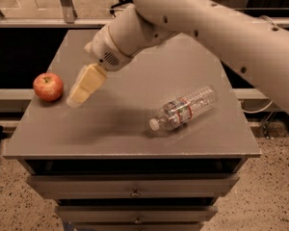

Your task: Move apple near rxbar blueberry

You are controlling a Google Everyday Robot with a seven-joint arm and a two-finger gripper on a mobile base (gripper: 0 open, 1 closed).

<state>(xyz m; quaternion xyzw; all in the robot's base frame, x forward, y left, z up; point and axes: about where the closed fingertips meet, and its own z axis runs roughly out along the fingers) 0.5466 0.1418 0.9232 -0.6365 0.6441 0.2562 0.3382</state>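
The red apple (48, 86) with yellowish patches sits at the left edge of the grey table (111, 124). My gripper (79, 94), with pale yellowish fingers pointing down and left, hangs just right of the apple, a small gap between them. It holds nothing that I can see. The rxbar blueberry is not in view; my arm covers the back middle of the table.
A clear plastic bottle (184, 108) with a red label lies on its side at the right middle of the table. Drawers (135, 192) are below the table's front edge. My large white arm (207, 23) crosses from the upper right.
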